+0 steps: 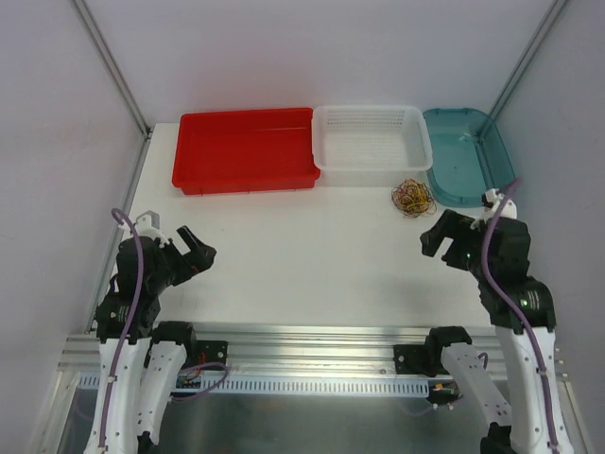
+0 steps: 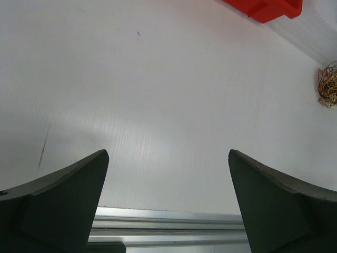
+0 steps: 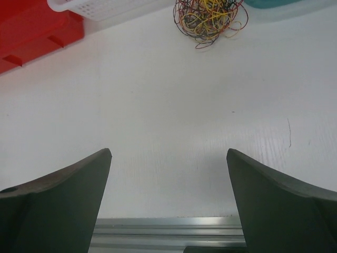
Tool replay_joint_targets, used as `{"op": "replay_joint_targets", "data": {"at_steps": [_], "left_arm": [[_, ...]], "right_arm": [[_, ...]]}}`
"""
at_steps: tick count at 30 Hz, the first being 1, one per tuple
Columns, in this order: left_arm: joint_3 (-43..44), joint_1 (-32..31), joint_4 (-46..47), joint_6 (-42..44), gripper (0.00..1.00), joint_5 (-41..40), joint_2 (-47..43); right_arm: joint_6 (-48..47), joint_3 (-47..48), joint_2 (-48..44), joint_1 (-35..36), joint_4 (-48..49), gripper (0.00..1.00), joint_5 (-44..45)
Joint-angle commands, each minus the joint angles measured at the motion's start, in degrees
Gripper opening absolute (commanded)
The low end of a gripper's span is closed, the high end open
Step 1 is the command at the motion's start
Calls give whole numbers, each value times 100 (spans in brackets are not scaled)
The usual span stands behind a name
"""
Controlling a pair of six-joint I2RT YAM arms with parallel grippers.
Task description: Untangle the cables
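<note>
Top view: cables (image 1: 413, 198) sit as one small tangled clump on the worktop (image 1: 312, 255), just in front of where the white basket (image 1: 371, 166) meets the teal tray (image 1: 463, 161). Red tray (image 1: 244, 178) is left of the basket. Left pincer (image 1: 194, 248) and right pincer (image 1: 437, 236) are both near the front edge, jaws apart, nothing held. The right one is nearer the clump, not touching.

Left wrist: fingers (image 2: 68, 195) spread wide over bare worktop, clump at the far right edge, well apart.

Right wrist: fingers (image 3: 63, 195) spread wide. Clump at top centre, yellow, dark red and black strands, clear gap to the pincer.
</note>
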Motion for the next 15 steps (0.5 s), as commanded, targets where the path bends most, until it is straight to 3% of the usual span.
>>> {"op": "replay_joint_targets", "data": {"at_steps": [1, 5, 15], "left_arm": [[-51, 16, 525, 422, 99, 675, 403], [-314, 16, 1140, 624, 99, 808, 746], [-834, 16, 1766, 897, 99, 835, 703]], "right_arm": [[332, -170, 855, -22, 926, 97, 183], [552, -443, 1964, -22, 2111, 99, 509], [580, 136, 4830, -110, 4003, 70, 1176]]}}
